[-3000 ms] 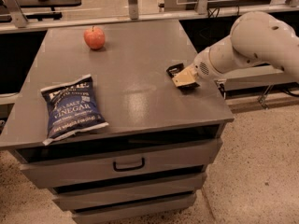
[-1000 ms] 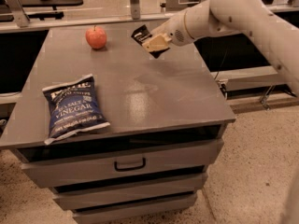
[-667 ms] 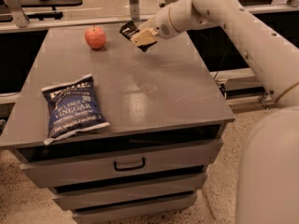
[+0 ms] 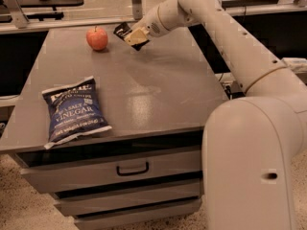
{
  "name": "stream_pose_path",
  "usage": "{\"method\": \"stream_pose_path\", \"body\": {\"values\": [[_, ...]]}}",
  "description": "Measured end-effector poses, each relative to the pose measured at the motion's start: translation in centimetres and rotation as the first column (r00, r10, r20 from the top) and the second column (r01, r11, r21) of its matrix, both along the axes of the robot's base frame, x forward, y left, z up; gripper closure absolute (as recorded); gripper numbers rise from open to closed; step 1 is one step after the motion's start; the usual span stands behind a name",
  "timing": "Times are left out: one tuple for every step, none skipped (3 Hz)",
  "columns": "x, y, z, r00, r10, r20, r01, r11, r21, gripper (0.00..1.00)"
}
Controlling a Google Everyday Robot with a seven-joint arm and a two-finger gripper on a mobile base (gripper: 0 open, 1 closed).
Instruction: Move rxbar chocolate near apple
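Near the far edge of the table [image 4: 158, 85], gripper [image 4: 132, 36] has carried rxbar chocolate [image 4: 122, 30] across from the right edge. Fingers are clamped on the bar, which looks lifted and tilted, just right of apple [image 4: 97, 38]. Probably only lowering and release remain.

A smooth cream-white arm [image 4: 225, 37] of thick rounded segments was seen, its tan-padded claw [image 4: 133, 36] over the far end of the surface [image 4: 158, 95].

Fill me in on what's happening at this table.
The robot's hand grips the rxbar and holds it just above the far end of the table, close beside the apple. The bar is not yet set down. A chip bag lies at the near corner, away from both.
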State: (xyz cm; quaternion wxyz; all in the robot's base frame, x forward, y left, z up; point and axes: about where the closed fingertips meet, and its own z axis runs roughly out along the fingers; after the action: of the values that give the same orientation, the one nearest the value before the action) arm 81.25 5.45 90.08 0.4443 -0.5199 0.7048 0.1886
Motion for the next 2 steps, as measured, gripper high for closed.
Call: {"method": "stream_pose_path", "body": {"values": [[0.6,1.5,-1.3,0.9996,0.016,-0.025,-0.016,1.0,-0.014,1.0],[0.9,2.6,-2.6,0.9978,0.033,-0.057,-0.035,0.999,-0.027,0.82]]}}
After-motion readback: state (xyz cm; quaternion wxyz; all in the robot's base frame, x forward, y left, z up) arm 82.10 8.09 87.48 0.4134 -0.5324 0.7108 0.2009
